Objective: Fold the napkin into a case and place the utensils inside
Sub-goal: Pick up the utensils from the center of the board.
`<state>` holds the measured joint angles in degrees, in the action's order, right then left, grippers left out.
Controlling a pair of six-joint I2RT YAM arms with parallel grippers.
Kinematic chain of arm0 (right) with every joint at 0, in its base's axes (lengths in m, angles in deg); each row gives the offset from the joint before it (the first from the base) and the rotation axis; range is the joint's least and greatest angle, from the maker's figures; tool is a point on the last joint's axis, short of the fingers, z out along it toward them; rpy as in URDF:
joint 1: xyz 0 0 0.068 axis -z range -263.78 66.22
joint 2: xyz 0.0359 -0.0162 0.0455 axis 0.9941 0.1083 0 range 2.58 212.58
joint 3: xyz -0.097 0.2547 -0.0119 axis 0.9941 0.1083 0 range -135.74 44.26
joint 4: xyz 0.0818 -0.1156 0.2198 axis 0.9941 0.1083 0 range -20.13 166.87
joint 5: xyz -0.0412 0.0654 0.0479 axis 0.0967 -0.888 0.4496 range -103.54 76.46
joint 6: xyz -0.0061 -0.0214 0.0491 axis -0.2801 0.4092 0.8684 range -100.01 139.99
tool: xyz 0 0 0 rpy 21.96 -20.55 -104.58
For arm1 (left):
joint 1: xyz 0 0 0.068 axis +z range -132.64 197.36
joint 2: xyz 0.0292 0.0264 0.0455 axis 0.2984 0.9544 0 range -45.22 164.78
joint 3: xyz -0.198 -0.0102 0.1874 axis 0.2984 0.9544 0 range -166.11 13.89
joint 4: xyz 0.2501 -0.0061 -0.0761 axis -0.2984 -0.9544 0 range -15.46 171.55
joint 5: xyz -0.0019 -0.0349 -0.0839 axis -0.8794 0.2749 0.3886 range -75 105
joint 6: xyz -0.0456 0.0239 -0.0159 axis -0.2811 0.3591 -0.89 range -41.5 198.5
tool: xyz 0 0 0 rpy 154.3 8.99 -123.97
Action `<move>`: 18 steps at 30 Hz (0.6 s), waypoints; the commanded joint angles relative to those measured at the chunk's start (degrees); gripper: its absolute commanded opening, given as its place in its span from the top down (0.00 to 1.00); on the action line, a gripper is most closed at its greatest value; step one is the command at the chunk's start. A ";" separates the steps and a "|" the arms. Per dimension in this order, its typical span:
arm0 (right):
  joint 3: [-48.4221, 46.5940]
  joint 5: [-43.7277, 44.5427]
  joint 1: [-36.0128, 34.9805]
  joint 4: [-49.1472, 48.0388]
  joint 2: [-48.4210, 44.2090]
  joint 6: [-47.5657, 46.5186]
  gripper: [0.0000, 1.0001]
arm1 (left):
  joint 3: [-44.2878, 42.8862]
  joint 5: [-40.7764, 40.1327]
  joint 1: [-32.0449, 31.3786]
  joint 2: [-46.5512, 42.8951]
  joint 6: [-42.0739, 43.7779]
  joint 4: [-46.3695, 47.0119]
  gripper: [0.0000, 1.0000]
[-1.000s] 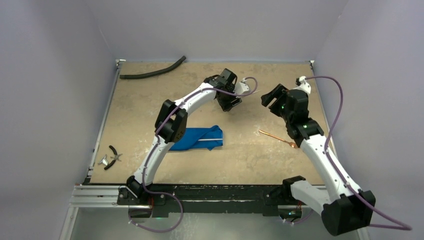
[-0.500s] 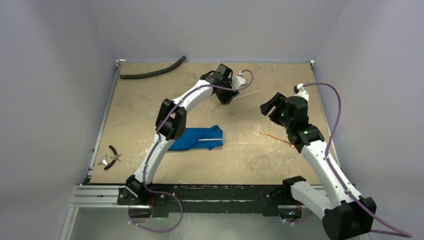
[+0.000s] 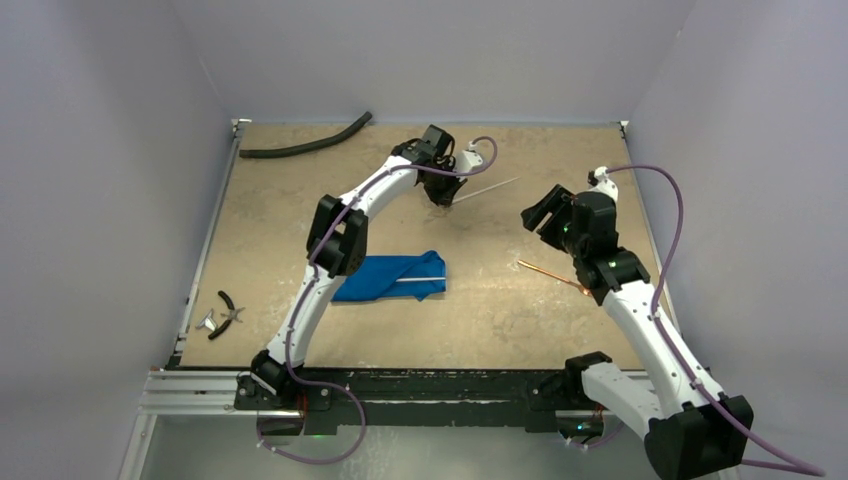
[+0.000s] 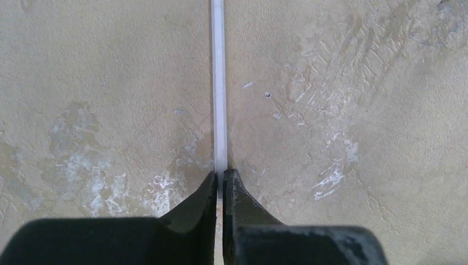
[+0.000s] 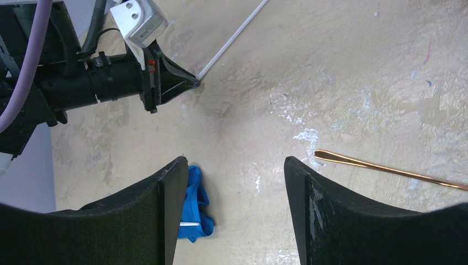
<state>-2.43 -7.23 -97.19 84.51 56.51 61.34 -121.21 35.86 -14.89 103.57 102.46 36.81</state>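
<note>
Pinching one end of a silver utensil (image 4: 219,83), the left fingers (image 4: 201,207) hold it on the surface (image 3: 280,220) beyond the folded napkin (image 3: 385,278), so it can go in next. The right fingers (image 5: 165,210) hang wide apart; a copper utensil (image 3: 550,273) lies right of the napkin.

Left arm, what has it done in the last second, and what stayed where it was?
The left pincer, shut on a slim silver metal utensil, shifted left, so the utensil now shows sticking out to its right. The open right pincer drew back slightly. The bright blue cloth napkin, the thin copper utensil and the black curved hose stayed put.
</note>
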 commanded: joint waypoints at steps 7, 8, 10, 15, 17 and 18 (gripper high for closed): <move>-0.79 -0.23 0.31 -3.50 3.05 1.23 0.33 | 10.64 1.19 0.17 -8.45 -2.01 -2.42 1.00; -0.96 -0.60 0.31 -4.22 4.37 1.52 0.31 | 11.49 1.65 0.48 -10.29 -2.56 -2.38 1.00; -0.94 -1.93 0.39 -6.63 6.77 2.24 0.28 | 13.04 2.57 1.12 -13.93 -3.34 -2.79 1.00; -0.04 -9.64 1.33 -15.01 12.81 5.51 0.24 | 19.08 5.11 2.73 -23.37 -5.23 -4.01 1.00; 0.97 -13.68 1.59 -19.80 14.83 7.66 0.23 | 22.63 6.49 3.69 -27.18 -6.47 -3.52 1.00; 1.77 -15.39 1.65 -21.96 15.65 8.80 0.23 | 24.28 7.23 4.09 -28.77 -7.01 -3.44 1.00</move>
<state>-2.15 -14.12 -96.08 73.67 70.04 65.49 -101.06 38.53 -13.01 85.47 98.75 33.23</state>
